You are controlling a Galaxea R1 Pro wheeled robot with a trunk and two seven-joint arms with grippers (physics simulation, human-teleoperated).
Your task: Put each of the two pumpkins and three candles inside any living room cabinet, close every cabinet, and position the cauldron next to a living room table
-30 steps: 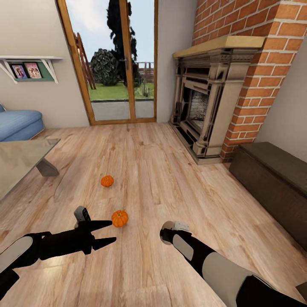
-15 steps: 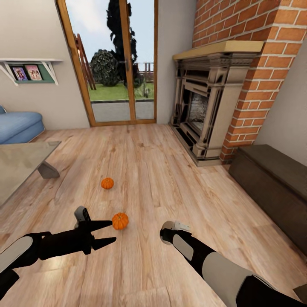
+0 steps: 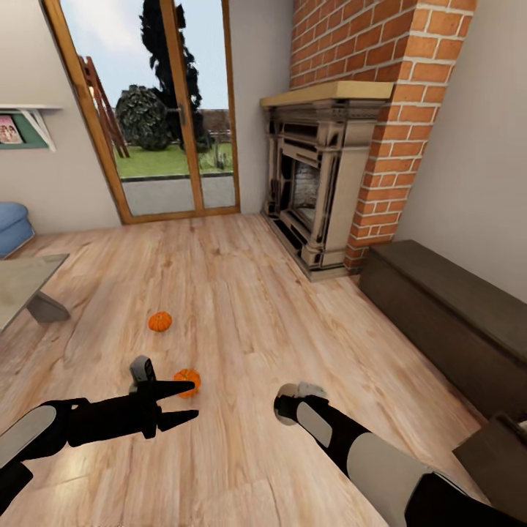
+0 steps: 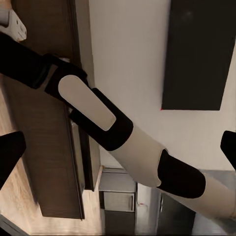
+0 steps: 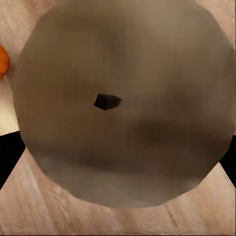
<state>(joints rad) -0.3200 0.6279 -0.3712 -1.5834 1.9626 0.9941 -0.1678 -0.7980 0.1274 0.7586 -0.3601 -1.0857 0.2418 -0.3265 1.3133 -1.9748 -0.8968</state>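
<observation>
Two orange pumpkins lie on the wood floor: one (image 3: 160,321) further off, the other (image 3: 189,380) just past the upper fingertip of my left gripper (image 3: 192,400), which is open and empty. My right gripper (image 3: 296,399) is shut on a pale grey candle (image 5: 123,103), whose round top with its dark wick faces the right wrist camera. A sliver of pumpkin (image 5: 2,61) shows beside the candle. The long dark-brown cabinet (image 3: 446,315) stands along the right wall with a drawer pulled open. A corner of the glass table (image 3: 22,282) is at the left. The cauldron is out of view.
An ornate fireplace (image 3: 315,197) in a red-brick chimney stands ahead on the right. Glass patio doors (image 3: 161,124) are straight ahead and a blue sofa (image 3: 11,223) sits at the far left. A brown furniture corner (image 3: 498,454) pokes in at lower right.
The camera has turned right, so the whole scene has shifted left in the picture. Both arms keep their pose. The near pumpkin now sits closer to my left fingertip.
</observation>
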